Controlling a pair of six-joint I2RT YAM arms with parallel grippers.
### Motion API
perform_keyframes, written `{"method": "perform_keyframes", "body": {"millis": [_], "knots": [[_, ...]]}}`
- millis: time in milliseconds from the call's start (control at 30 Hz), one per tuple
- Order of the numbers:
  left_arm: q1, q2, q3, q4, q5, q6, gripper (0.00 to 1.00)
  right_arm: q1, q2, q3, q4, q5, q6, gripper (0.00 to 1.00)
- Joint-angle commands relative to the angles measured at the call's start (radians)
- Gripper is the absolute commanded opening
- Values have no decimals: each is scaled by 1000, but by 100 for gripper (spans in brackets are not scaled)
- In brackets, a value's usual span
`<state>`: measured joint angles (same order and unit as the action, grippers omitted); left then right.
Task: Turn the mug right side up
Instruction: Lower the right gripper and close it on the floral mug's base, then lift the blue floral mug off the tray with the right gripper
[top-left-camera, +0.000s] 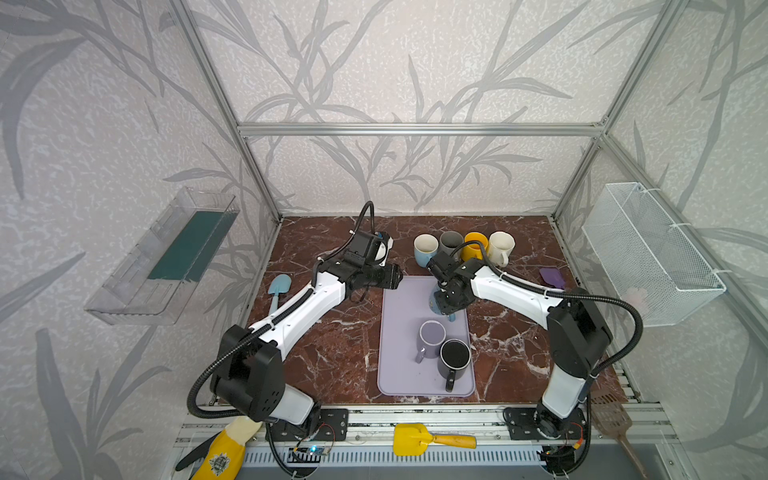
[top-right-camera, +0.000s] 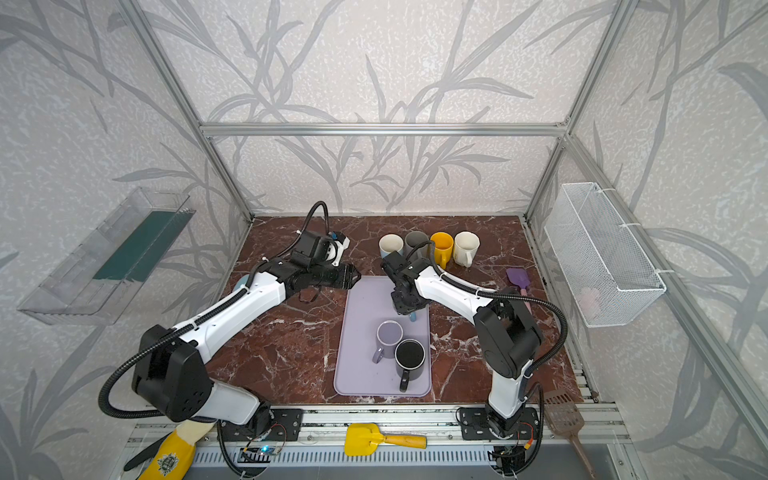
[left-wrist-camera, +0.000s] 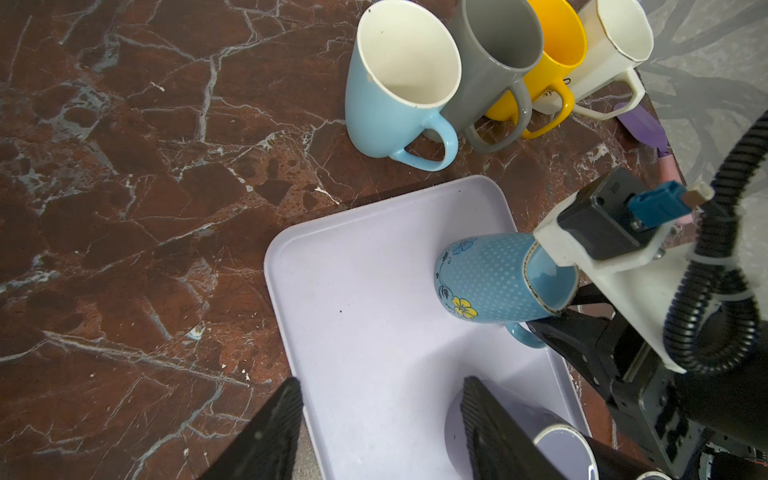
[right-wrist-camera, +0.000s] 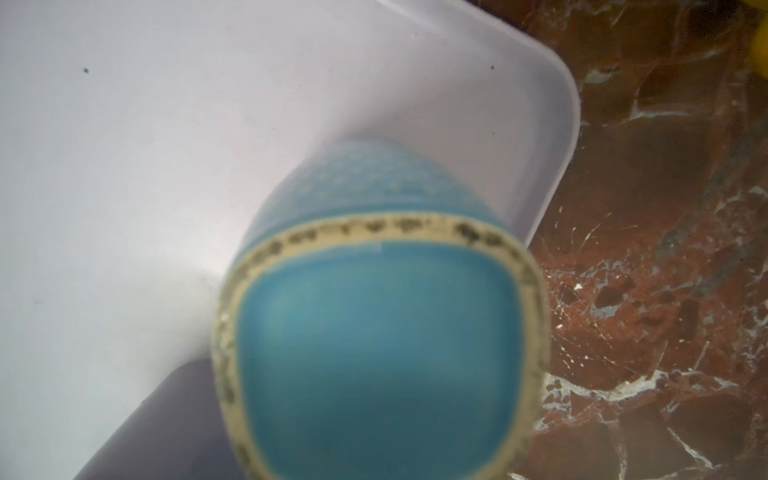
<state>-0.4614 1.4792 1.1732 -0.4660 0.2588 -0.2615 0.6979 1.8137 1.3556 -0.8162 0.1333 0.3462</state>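
1. Mug (left-wrist-camera: 490, 278): blue ceramic w/ fine white dots, dark scroll-work, plus yellow & pale-blue flowers near the mouth end
2. Base (right-wrist-camera: 382, 365): recessed blue glaze inside an unglazed cream ring w/ dark specks; blurred, fills much of the right wrist view
3. Pose: not upright; upside down, about vertical, base up, mouth down toward the tray (left-wrist-camera: 365, 324); rim contact w/ tray can't be told
4. Handle (top-left-camera: 451, 318): blue, pokes out toward the table's front
5. Position: over the lavender tray's far-right part; mostly hidden in both top views
6. Not yet held; right gripper (left-wrist-camera: 559, 316) part open at the handle side
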Motion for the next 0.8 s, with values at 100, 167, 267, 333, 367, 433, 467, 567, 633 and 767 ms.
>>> {"method": "perform_keyframes", "body": {"millis": [100, 167, 267, 333, 367, 433, 467, 567, 633, 767], "knots": [[-2, -23, -1, -29, -15, 19, 64, -8, 19, 31, -28, 9, -6, 25], [-2, -22, -1, -31, -14, 19, 64, -9, 21, 31, -28, 8, -9, 25], [-3, -22, 0, -33, -14, 20, 64, -11, 25, 33, -28, -1, -10, 25], [-3, -24, -1, -34, -14, 20, 64, -12, 28, 35, -28, -1, -10, 25], [-2, -25, -1, -35, -14, 21, 64, -12, 30, 35, -28, -1, -10, 25], [-3, -25, -1, -36, -16, 22, 64, -12, 33, 35, -27, -1, -10, 25], [-3, -26, -1, -36, -16, 22, 64, -14, 35, 35, -28, -3, -11, 25], [-3, -23, -2, -37, -16, 22, 64, -15, 39, 37, -27, -4, -11, 25], [-3, -21, -1, -37, -16, 22, 64, -15, 42, 39, -28, -4, -13, 26], [-3, -20, -1, -39, -16, 21, 64, -16, 48, 43, -26, -5, -15, 26]]}}
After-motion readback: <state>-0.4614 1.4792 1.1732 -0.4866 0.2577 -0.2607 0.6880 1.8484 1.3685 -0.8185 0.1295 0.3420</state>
